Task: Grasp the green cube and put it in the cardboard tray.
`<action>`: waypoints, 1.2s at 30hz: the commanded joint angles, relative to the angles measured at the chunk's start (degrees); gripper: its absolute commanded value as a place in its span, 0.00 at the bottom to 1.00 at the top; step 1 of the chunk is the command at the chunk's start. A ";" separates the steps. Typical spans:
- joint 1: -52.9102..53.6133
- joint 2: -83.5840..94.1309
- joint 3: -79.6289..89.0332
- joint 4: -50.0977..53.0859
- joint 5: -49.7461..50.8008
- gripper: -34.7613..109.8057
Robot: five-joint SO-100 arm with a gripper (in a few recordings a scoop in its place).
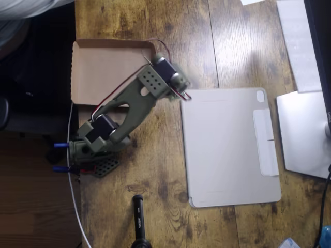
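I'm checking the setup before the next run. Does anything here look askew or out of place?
The cardboard tray hangs over the wooden table's left edge in the overhead view, its left rim past the table. The olive arm reaches above it, hiding part of it. The grey tablet cover lies flat. I can't spot the green cube.

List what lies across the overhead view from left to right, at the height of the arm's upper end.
cardboard tray → olive-green arm, reaching over the tray's right part → pale-grey tablet cover → white slab at the right edge. The arm's tool cannot be made out.
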 commanded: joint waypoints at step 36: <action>-42.63 5.80 28.30 -11.69 -5.98 0.33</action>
